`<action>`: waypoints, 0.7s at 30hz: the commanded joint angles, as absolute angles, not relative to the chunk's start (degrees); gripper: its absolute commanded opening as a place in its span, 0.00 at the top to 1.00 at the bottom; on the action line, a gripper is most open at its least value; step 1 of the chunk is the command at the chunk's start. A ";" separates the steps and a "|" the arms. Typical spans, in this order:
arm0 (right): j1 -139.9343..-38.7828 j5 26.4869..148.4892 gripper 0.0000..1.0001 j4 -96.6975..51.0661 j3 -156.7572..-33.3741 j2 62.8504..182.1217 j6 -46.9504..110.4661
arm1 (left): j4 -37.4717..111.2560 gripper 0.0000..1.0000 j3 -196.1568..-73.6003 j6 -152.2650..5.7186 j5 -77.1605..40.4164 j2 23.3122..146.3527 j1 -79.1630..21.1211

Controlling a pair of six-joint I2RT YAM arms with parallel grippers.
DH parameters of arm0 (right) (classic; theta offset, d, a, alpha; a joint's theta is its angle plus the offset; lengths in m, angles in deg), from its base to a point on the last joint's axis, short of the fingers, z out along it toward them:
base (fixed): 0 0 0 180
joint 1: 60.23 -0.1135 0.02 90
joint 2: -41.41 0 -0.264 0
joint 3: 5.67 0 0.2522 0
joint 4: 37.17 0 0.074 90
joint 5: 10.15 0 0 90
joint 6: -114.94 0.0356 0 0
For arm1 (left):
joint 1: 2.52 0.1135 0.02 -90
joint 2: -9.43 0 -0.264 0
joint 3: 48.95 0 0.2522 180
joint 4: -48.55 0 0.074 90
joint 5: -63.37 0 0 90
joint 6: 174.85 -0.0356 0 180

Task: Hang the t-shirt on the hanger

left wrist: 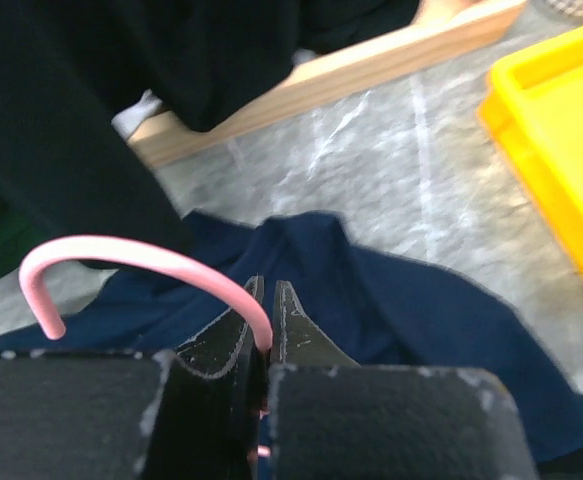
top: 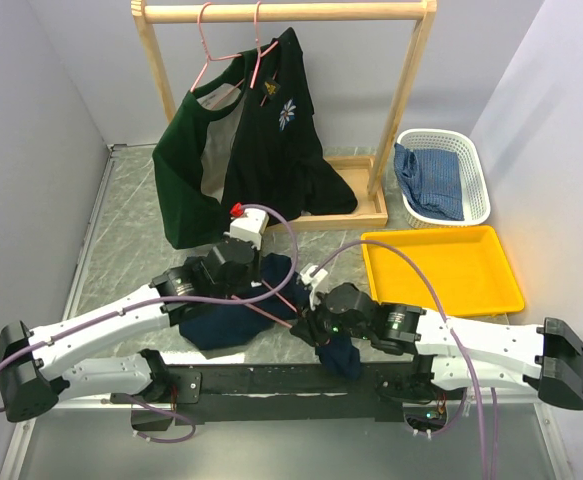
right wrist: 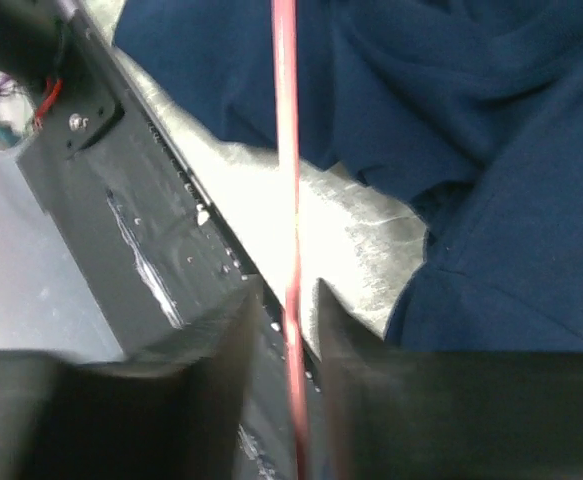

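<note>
While both arms share one wire, what counts: the thin pink wire clothes hanger (left wrist: 121,250) runs through both sets of fingers, so which side of that wire the cloth lies on decides the coming move.
Left gripper (left wrist: 268,325): fingers pressed together on the hanger's neck, just under the hook, which arcs up and away to the left of the tips.
Right gripper (right wrist: 289,320): one finger on each side of a straight stretch of the wire; blur hides whether they clamp it or only straddle it.
Wire's long axis: at the right fingers it runs straight ahead out of the gap, in line with them.
Plain dark navy short-sleeved t-shirt (right wrist: 491,150): bunched on the table (right wrist: 371,230), ahead of the right fingertips and mostly to the right of the wire, with some cloth under the wire further out. From the left fingers it lies just beyond and below the tips.
Nearer arm: the right, as I judge it, since cloth lies just beside its fingers.
Neck or hem opening: cannot be told.
Likely need: the left steadies the hook while the wire is steered sideways, rightward of the right fingers, into the cloth.
</note>
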State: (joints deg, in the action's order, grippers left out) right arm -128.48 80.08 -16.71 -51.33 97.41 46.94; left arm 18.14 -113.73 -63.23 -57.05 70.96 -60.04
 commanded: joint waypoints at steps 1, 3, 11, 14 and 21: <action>-128.87 73.79 0.51 -13.32 -56.60 93.19 49.80 | 22.65 0.99 -112.02 -61.12 -60.29 67.62 -59.39; -128.79 71.42 0.38 -9.29 -59.15 90.90 51.13 | 23.01 0.99 -110.88 -61.21 -60.47 65.94 -59.39; -113.00 78.40 0.42 -7.40 -66.27 94.38 54.74 | 23.71 0.99 -109.91 -60.86 -61.09 63.39 -59.39; -108.40 83.10 0.44 -10.58 -69.87 105.36 54.04 | 23.80 0.99 -110.08 -60.60 -61.17 63.30 -59.47; -107.08 83.63 0.46 -13.04 -78.57 125.41 53.68 | 24.15 0.99 -109.82 -61.38 -61.18 61.02 -59.47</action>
State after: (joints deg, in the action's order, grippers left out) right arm -107.80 81.32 -11.44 -74.37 120.58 53.83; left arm 20.94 -109.80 -61.39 -60.00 63.58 -59.49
